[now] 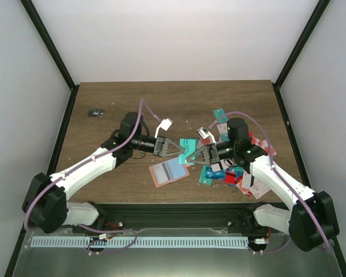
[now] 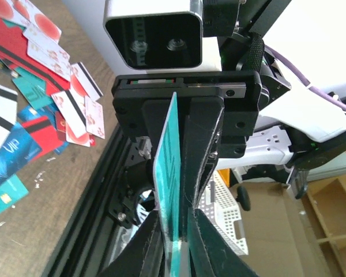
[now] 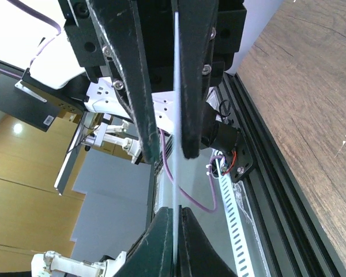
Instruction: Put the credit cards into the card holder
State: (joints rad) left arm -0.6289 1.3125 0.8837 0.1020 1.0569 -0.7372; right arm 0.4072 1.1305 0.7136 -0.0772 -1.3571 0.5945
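**Teal card caught between two claws**

Far left on the brown wooden table (image 1: 132, 98), a tiny dark object (image 1: 95, 112) sits alone. Moving in, the left gripper (image 2: 176, 236) has its black jaws narrow around a thin teal plastic card (image 2: 168, 173). One finger looks pressed to it, but the right wrist view shows a sliver of gap at the other, so I cannot call a firm clamp. Just below lies the salmon-pink folding card holder (image 1: 168, 171), open on the wood, blue-grey pockets up. The right gripper (image 3: 175, 216) is clamped tight on the card's far end, off the table. Rightmost is a loose heap of red, teal, white-pink and blue credit cards (image 1: 242, 173).
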